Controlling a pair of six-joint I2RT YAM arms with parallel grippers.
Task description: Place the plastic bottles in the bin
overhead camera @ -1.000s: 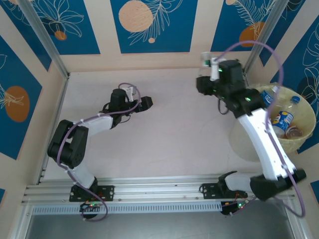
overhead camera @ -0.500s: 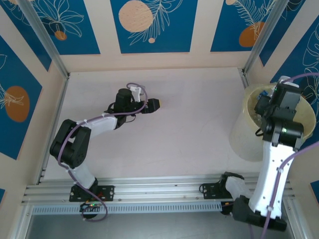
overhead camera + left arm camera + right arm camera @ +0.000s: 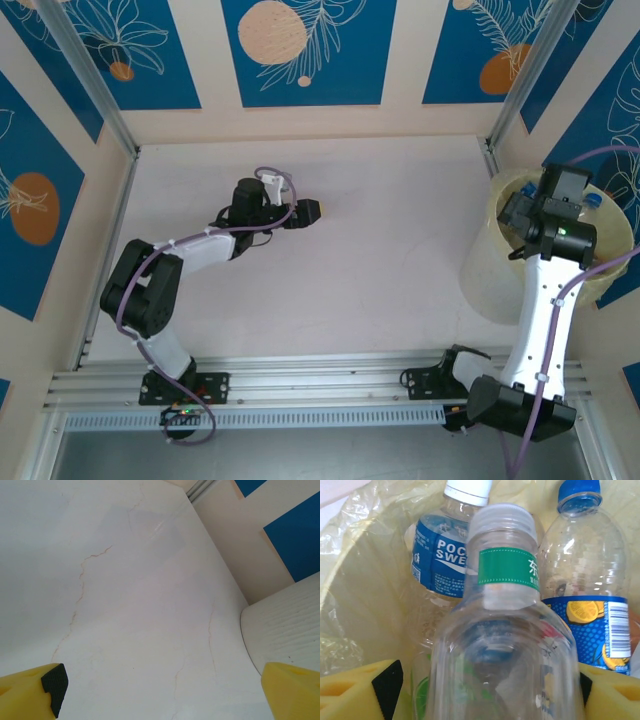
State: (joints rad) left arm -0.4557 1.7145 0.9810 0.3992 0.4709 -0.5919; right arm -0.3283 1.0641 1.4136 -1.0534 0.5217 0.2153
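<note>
Swinging across from the back of the table, the right arm had come over the bin (image 3: 488, 272) at the right edge, its right pincer (image 3: 487, 700) pointing down inside. The left arm had reached slightly further toward the table's middle.

In the right wrist view, the right pincer's yellow fingers (image 3: 355, 692) stood wide apart. Between them sat a clear bottle (image 3: 505, 630) with a green band round its neck and a pale ribbed cap. A gap showed between this bottle and the finger on the left side of that view. On the other side the bottle's edge ran up against the pad, and I could not tell whether they touched. The jaws looked parted rather than clamped.

Beyond the right pincer and to its left lay a bottle with a blue label (image 3: 442, 555) and a white cap. Beyond it and to its right stood a blue-capped bottle (image 3: 590, 575) whose blue label showed orange fruit. Both rested against the yellowish plastic bag (image 3: 365, 580) lining the bin.

The left pincer (image 3: 306, 210) hung low over the bare white table (image 3: 390, 260), well apart from the bin. In the left wrist view its yellow fingers (image 3: 30, 692) were spread fully apart with nothing between them. Ahead of it and to its right rose the bin's pale ribbed wall.
</note>
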